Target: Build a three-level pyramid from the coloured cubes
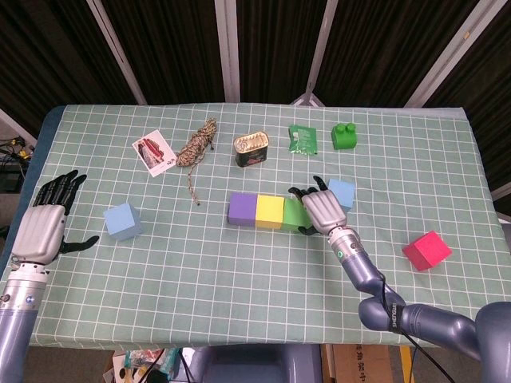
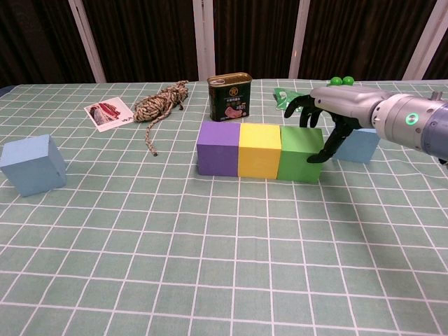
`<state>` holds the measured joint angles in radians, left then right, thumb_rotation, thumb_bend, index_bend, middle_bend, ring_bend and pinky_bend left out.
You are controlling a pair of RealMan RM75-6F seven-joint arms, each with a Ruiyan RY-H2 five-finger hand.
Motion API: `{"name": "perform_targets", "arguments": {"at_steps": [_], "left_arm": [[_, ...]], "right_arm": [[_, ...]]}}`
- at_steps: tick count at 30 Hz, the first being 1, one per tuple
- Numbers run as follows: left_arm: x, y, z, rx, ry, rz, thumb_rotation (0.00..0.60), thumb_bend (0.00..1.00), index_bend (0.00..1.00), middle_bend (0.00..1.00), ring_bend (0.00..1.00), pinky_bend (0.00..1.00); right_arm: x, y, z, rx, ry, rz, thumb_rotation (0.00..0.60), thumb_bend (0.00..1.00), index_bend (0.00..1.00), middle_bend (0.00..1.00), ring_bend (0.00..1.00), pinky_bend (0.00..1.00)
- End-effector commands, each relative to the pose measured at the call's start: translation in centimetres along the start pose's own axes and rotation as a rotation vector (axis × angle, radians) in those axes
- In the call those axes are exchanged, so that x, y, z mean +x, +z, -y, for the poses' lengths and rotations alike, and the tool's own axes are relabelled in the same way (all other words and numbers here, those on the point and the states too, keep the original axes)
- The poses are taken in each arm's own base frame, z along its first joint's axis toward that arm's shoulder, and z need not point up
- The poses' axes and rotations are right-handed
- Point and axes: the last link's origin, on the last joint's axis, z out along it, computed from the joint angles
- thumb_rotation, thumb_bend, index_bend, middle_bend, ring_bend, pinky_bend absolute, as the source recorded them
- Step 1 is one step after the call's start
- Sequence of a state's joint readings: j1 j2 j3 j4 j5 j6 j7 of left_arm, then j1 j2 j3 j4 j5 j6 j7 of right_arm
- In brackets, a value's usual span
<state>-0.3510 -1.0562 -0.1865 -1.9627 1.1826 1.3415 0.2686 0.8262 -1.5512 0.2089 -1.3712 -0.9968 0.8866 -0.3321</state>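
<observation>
A purple cube point(image 2: 218, 148), a yellow cube point(image 2: 260, 150) and a green cube point(image 2: 299, 152) stand in one tight row mid-table. My right hand point(image 2: 336, 112) presses against the green cube's right side, fingers spread over its top edge, holding nothing. From the head view the same hand point(image 1: 323, 210) covers part of the green cube point(image 1: 294, 213). A light blue cube point(image 2: 360, 145) sits just behind that hand. Another light blue cube point(image 1: 122, 220) lies at the left, near my left hand point(image 1: 44, 227), which hovers with its fingers apart. A red cube point(image 1: 425, 250) rests far right.
Along the back stand a tin can point(image 2: 230, 97), a coil of rope point(image 2: 159, 103), a picture card point(image 2: 109, 113), a green packet point(image 1: 303, 139) and a green studded block point(image 1: 345, 136). Bare checked cloth point(image 2: 224, 266) spreads in front of the row.
</observation>
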Motion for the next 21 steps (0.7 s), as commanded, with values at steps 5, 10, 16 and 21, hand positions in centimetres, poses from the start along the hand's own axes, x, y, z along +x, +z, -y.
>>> {"name": "perform_targets", "arguments": {"at_steps": [5, 10, 16, 21], "left_arm": [[0.0, 0.02, 0.03, 0.003, 0.002, 0.0, 0.6, 0.11, 0.0, 0.0, 0.0, 0.06], [-0.02, 0.04, 0.06, 0.006, 0.0, -0.001, 0.6, 0.11, 0.0, 0.0, 0.0, 0.06], [-0.02, 0.05, 0.08, 0.006, 0.001, -0.001, 0.6, 0.11, 0.0, 0.0, 0.0, 0.06], [-0.01, 0.04, 0.07, 0.006, 0.001, -0.001, 0.6, 0.11, 0.0, 0.0, 0.0, 0.06]], "right_arm": [[-0.02, -0.03, 0.07, 0.002, 0.002, -0.003, 0.6, 0.27, 0.17, 0.36, 0.3, 0.0], [-0.02, 0.0, 0.13, 0.004, 0.002, -0.007, 0.6, 0.27, 0.13, 0.33, 0.3, 0.0], [-0.14, -0.06, 0.03, 0.002, -0.008, -0.003, 0.6, 0.27, 0.09, 0.29, 0.3, 0.0], [-0.12, -0.17, 0.11, 0.002, -0.01, -0.004, 0.6, 0.27, 0.08, 0.28, 0.3, 0.0]]}}
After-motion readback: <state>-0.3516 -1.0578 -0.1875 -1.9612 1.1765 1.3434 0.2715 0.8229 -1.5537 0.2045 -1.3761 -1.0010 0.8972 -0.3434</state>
